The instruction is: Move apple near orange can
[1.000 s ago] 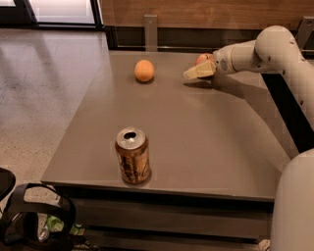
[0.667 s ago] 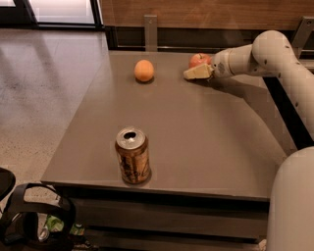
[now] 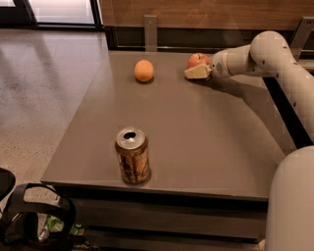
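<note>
While a wood wall (image 3: 206, 12) backs the brown table (image 3: 206, 137), gripper (image 3: 197, 72) sits beside apple (image 3: 197, 59); grip unclear

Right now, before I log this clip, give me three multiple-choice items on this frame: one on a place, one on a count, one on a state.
1. Where on the table does the orange can stand?
A) near the front edge
B) at the far edge by the wall
C) at the middle of the right edge

2. How many round fruits lie on the table?
A) one
B) two
C) three

3. How does the orange can stand?
A) tipped on its side
B) upright, with its top opened
C) crushed flat

Answers:
1 A: the can is by the near edge, far from the apple and from the tool, which is at the far edge close beside the apple.
2 B: only the apple and the orange fruit are there.
3 B: its silver top faces up with a dark hole showing.
</note>
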Available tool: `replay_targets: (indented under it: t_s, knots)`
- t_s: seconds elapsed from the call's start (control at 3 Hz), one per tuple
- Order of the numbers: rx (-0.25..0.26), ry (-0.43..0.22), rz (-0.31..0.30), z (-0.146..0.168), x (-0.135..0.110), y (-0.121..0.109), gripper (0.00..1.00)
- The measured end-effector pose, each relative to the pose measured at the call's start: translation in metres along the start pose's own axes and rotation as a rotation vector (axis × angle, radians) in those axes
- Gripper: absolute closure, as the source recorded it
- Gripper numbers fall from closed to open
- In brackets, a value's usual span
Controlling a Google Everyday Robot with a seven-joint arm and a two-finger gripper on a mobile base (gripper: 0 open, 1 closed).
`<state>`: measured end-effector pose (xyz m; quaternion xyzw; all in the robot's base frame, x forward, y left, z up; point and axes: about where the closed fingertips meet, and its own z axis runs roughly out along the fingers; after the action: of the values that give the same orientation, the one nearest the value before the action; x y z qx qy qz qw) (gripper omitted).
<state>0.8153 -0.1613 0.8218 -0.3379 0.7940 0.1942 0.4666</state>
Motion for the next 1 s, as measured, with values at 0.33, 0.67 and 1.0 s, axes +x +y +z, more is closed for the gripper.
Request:
replay_targets:
  t_s: [0.33, 0.67, 1.0]
  knots:
    - [-0.005, 0.002, 0.0, 0.003, 0.001, 0.002, 1.0]
    - [-0.011, 0.014, -0.018, -0.001, -0.002, 0.002, 1.0]
    - [0.003, 0.045, -0.055, -0.035, -0.006, 0.004, 1.0]
